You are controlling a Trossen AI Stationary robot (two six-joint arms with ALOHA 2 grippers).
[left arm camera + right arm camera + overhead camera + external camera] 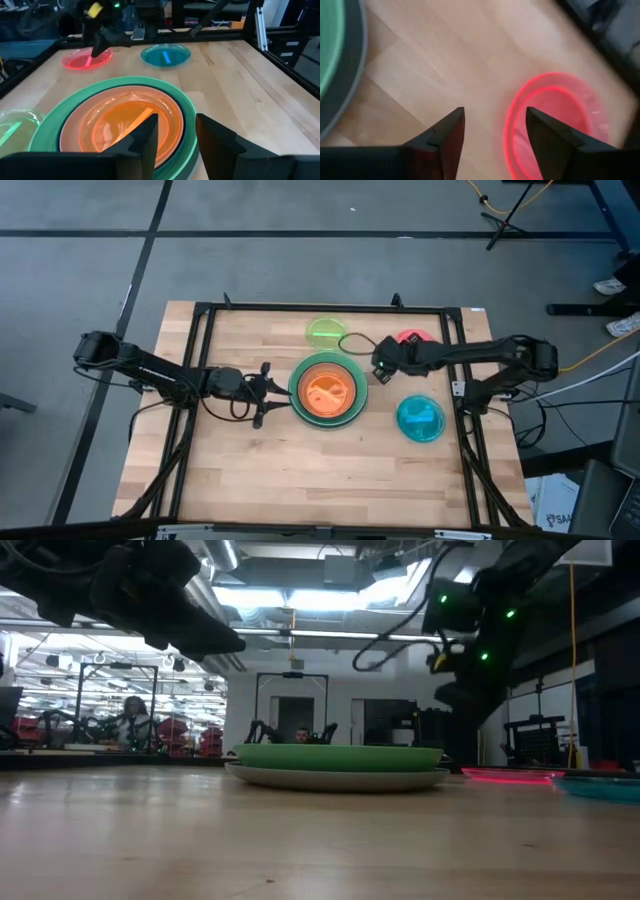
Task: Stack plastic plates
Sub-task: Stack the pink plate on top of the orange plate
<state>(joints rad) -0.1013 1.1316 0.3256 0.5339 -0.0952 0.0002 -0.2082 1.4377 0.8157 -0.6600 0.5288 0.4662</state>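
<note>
A stack of plates (328,390) sits mid-table: grey at the bottom (335,778), light green (340,757), dark teal and brown above it, translucent orange on top (125,125). Lying singly on the wood are the lime plate (325,332), the pink plate (555,125) and the cyan plate (420,418). My left gripper (176,120) is open and hovers over the stack's left rim. My right gripper (495,112) is open and raised above the rim of the pink plate, which my right arm partly covers in the high view.
A black metal frame (205,310) runs around the tabletop on the left, far and right sides. Bare wood lies along the near part of the table (320,480). People sit in the room beyond the far edge (130,720).
</note>
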